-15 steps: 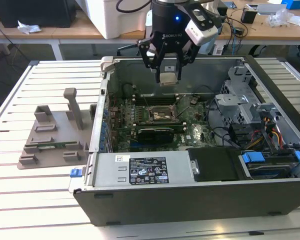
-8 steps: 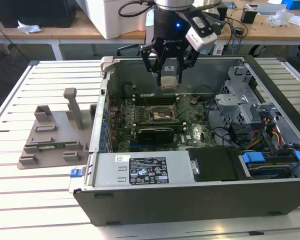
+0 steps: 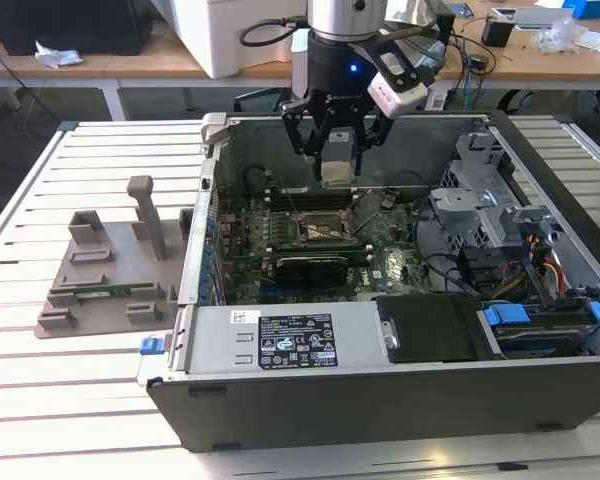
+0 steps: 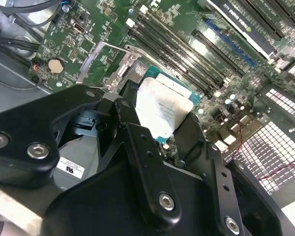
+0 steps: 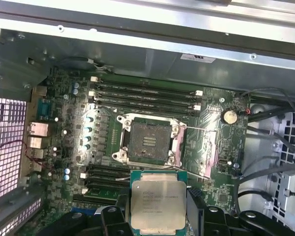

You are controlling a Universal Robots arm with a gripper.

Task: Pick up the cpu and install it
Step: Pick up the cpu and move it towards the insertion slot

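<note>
Silver cpu sits clamped in gripper; first wrist view shows open socket.

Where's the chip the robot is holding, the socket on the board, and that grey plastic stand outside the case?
cpu (image 5: 157,202): first wrist view, middle of its silver top.
socket (image 5: 148,143): first wrist view, its dark centre.
grey holder tray (image 3: 115,272): exterior view, its flat base.

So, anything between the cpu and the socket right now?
Nothing visible. The gripper holds the cpu in the air, apart from the socket. In the first wrist view the socket's centre lies bare inside its metal frame, with no cover or cable across it.
</note>
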